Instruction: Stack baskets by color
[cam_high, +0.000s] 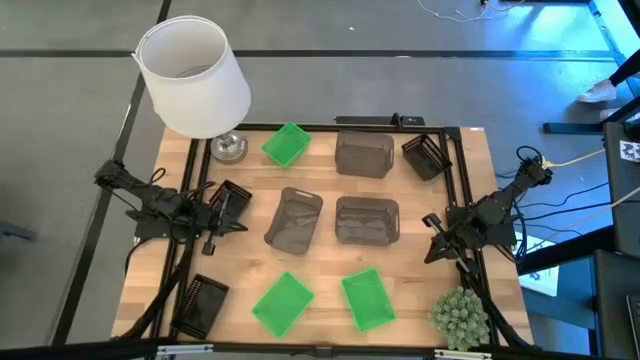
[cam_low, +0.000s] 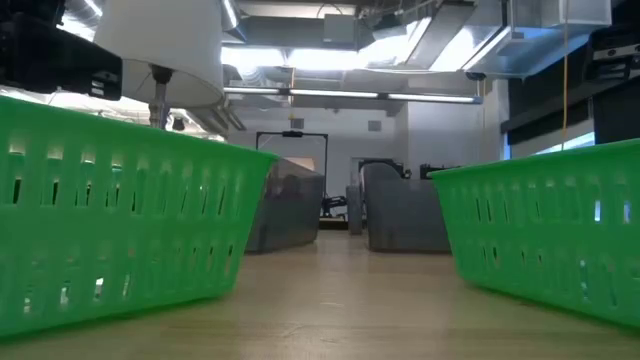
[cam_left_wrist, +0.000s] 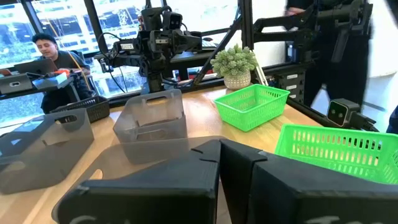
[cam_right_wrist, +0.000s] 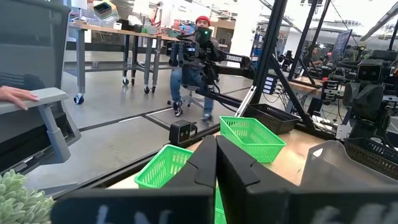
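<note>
Three green baskets lie on the table: one at the far side (cam_high: 287, 144) and two near the front edge (cam_high: 282, 303), (cam_high: 367, 298). Three grey-brown baskets (cam_high: 363, 153), (cam_high: 293, 218), (cam_high: 367, 219) sit in the middle. Black baskets rest at the far right (cam_high: 424, 155), front left (cam_high: 200, 303) and centre left (cam_high: 231, 200). My left gripper (cam_high: 232, 222) is shut at the left, just beside that black basket, holding nothing (cam_left_wrist: 236, 168). My right gripper (cam_high: 432, 240) is shut at the right, holding nothing (cam_right_wrist: 216, 163).
A white lamp (cam_high: 195, 75) stands at the far left corner on a metal foot (cam_high: 228, 148). A round green plant ball (cam_high: 460, 316) sits at the front right corner. A black frame (cam_high: 455, 170) borders the table. A seated person (cam_right_wrist: 198, 56) is beyond the table.
</note>
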